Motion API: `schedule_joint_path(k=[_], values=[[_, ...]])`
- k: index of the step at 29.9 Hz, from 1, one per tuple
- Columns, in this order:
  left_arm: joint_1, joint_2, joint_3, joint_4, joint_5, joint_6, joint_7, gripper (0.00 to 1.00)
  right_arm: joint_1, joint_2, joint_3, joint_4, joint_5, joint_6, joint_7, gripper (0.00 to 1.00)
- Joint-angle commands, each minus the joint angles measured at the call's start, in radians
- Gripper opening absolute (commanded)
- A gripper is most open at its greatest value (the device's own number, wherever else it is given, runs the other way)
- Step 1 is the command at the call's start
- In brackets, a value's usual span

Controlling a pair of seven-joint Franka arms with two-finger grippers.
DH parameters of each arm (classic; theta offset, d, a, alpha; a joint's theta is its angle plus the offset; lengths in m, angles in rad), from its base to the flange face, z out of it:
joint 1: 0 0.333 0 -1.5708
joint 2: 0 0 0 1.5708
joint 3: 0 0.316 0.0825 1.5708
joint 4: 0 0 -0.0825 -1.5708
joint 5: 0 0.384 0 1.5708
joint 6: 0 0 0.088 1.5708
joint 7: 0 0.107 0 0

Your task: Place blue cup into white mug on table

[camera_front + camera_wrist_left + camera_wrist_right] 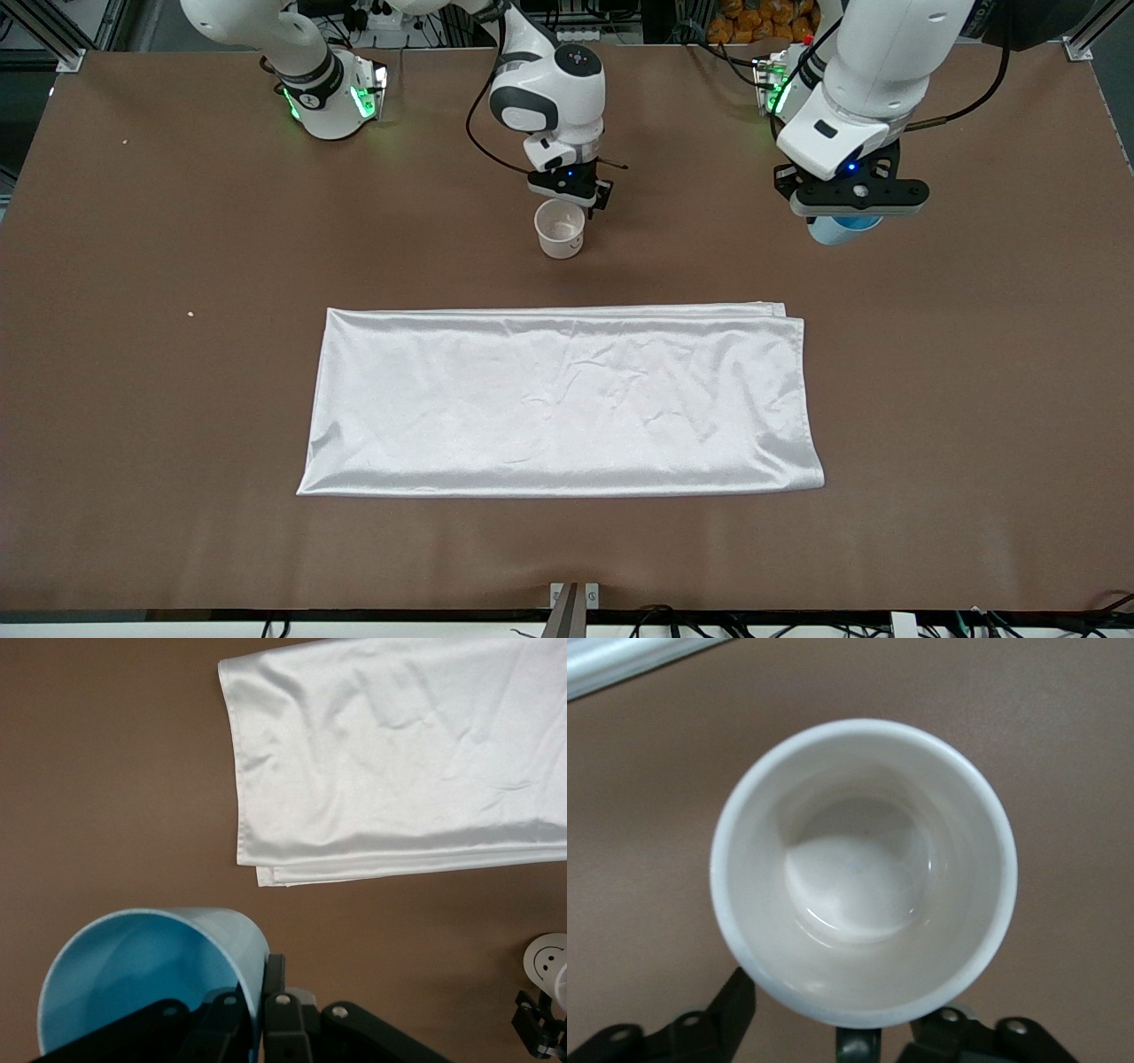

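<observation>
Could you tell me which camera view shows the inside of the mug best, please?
The right wrist view: it looks straight down into the mug, showing its whole rim and its beige bottom. The front view shows the mug small, at a slant. The left wrist view catches only a sliver at its edge.

We see the blue cup (843,229), light blue, tilted, held aloft, upper right of frame | the white mug (560,229), upright, mouth open, upper centre | both over the table (159,372), brown, matte.
</observation>
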Motion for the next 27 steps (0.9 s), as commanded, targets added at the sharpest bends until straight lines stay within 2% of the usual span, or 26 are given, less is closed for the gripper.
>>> schedule_joint_path(k=[1,11,21,27], values=[[0.003,-0.007,-0.014,0.011,-0.021,-0.008,-0.011,0.00,0.002,-0.045,0.008,0.014,-0.028,-0.070,0.021,1.00],[0.005,-0.009,-0.033,0.011,-0.021,-0.022,-0.012,0.00,0.001,-0.110,0.011,0.026,-0.022,-0.113,0.016,1.00],[0.005,-0.009,-0.071,0.011,-0.033,-0.031,-0.046,0.00,-0.010,-0.124,0.011,0.086,-0.016,-0.208,-0.039,1.00],[0.003,-0.009,-0.094,0.011,-0.033,-0.029,-0.048,0.00,-0.077,-0.136,0.008,0.086,0.026,-0.210,-0.177,1.00]])
